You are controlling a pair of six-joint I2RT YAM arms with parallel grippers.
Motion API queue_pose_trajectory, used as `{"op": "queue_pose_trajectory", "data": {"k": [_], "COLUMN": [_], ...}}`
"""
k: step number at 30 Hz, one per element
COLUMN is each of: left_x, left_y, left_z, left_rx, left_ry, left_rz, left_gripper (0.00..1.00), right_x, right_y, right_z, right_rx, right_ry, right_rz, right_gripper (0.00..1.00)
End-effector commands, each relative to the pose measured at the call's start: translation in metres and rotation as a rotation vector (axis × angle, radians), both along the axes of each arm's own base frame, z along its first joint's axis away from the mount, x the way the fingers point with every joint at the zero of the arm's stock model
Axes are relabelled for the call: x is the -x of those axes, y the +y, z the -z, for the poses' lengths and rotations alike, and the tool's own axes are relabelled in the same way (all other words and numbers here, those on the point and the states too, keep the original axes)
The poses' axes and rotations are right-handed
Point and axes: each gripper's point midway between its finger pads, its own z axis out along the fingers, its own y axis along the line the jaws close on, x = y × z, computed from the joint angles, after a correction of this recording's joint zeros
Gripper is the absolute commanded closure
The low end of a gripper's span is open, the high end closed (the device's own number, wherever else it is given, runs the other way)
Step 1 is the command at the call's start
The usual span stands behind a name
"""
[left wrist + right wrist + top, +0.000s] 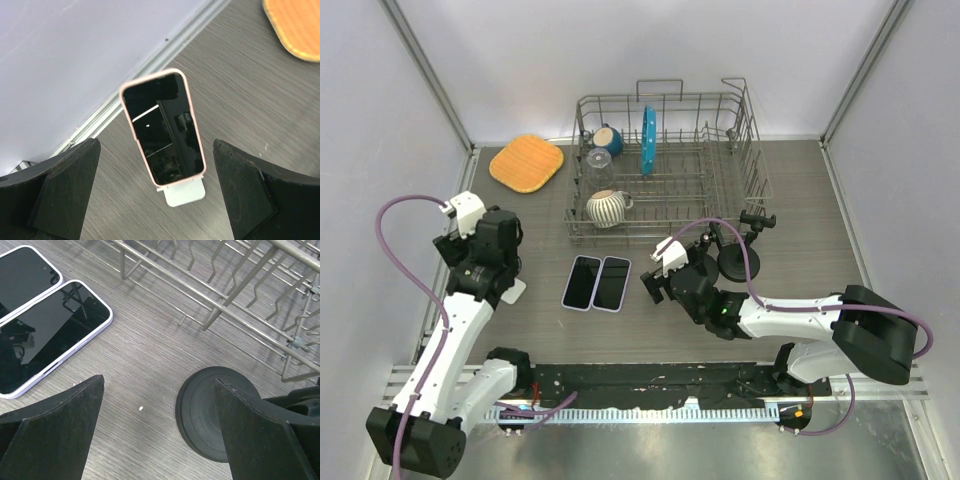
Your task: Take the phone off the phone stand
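In the left wrist view a phone in a pink case [163, 128] leans upright on a small white stand [185, 192], screen dark. My left gripper [157, 200] is open, with a finger on each side of the phone and apart from it. In the top view the left gripper [492, 272] hides the phone; only a corner of the white stand [514, 291] shows. My right gripper [653, 285] is open and empty over the table, between two flat phones and a black round base [207, 412].
Two phones [582, 282] [612, 283] lie flat side by side at the table's middle. A black holder with a round base [732, 264] stands right of them. A wire dish rack [665, 165] with cups and a blue plate stands behind. An orange pad [526, 162] lies at the back left.
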Motion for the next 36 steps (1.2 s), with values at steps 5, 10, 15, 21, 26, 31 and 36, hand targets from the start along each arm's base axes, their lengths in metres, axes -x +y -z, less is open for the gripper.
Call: {"op": "queue_pose_trajectory", "data": {"k": [5,10,15,21,26,31,36], "left_x": [-0.025,-0.033,-0.029,-0.04,-0.048,-0.049,-0.044], "left_y": [0.032,0.046,0.065,0.067,0.066,0.066,0.067], "left_z": [-0.019,-0.007,0.0,0.015,0.023,0.029,0.039], "left_rx": [0.084,0.111,0.118,0.159,0.181,0.181,0.185], "left_ry": [-0.153,-0.177,-0.182,-0.187,-0.166,-0.145,-0.104], "left_rz": [-0.172,-0.224,-0.291,-0.262,-0.244,-0.244,-0.271], "left_gripper": [0.0,0.0,0.0,0.0,0.0,0.0,0.0], "right_x": [-0.01,-0.01,-0.011,-0.009,-0.009,-0.007,-0.007], "right_y": [-0.002,-0.002,-0.001,0.005,0.008,0.01,0.01], "right_z": [-0.03,-0.029,-0.026,-0.02,-0.016,-0.017,-0.017], "right_rx": [-0.074,-0.06,-0.045,-0.021,0.02,0.023,0.027], "right_ry": [-0.086,-0.089,-0.082,-0.06,-0.064,-0.066,-0.067], "right_rz": [0.063,0.065,0.066,0.041,0.02,0.01,0.007], "right_gripper": [0.07,0.07,0.07,0.08,0.09,0.09,0.09]}}
